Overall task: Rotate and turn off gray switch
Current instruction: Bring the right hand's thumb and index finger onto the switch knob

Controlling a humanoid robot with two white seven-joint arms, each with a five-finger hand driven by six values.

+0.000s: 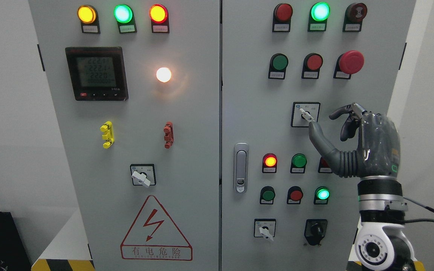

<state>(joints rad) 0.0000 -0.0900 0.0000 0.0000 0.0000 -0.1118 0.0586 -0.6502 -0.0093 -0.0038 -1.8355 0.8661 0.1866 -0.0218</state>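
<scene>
Right hand (367, 143) is up at the cabinet's right door (251, 113), fingers loosely spread, holding nothing; thumb tip touches or sits just under the gray switch (306, 115) lever, mid-door below the red mushroom button (350, 62). Risk: with only the thumb on it, the lever may slip off instead of rotating. Left hand isn't visible.

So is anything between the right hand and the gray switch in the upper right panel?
No. In the head view the right hand has its thumb tip right at the gray switch handle; only bare panel lies behind, other fingers curled off it.
</scene>
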